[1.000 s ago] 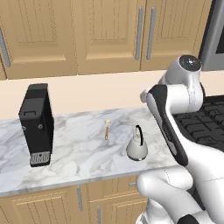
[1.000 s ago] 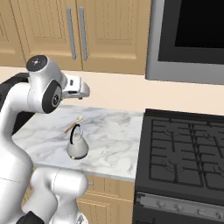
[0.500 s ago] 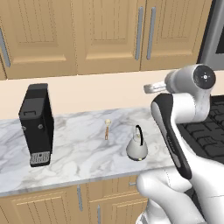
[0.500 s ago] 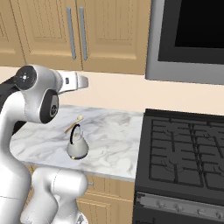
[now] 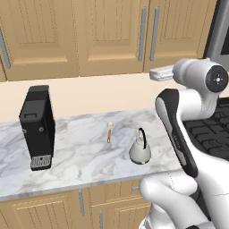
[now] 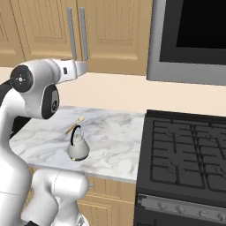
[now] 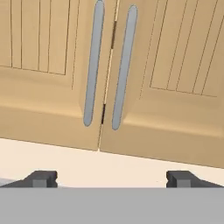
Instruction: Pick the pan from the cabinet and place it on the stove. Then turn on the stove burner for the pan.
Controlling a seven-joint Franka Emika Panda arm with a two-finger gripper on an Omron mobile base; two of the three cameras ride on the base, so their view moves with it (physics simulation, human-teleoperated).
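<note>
The pan cannot be seen from here; judging by the task it sits behind the shut doors of the cabinet [image 7: 109, 65], so the step in hand is the approach to open that cabinet. The tool [image 7: 111, 179] is released, its two dark fingertips [image 7: 41, 179] spread wide at the bottom of the hand view, with nothing between them and well apart from the wood. In that view two grey bar handles [image 7: 93, 65] hang side by side at twelve o'clock from the tool, either side of the seam where two doors meet. The next move, as I judge it, calls for reaching up and forward, setting the spread fingers around one handle, closing on it and swinging that door out on its hinge without striking the neighbouring door. Count: two handles ahead of the tool, two doors meeting at the seam. On the marble surface [image 5: 80, 147] stand one black coffee machine [image 5: 38, 127] at nine o'clock, one silver kettle [image 5: 140, 150] toward three o'clock of it, and one small wooden utensil [image 5: 109, 132] between them. In the right base view one stove [image 6: 185, 159] lies at three o'clock of the kettle, its grates bare, no pan on it yet
</note>
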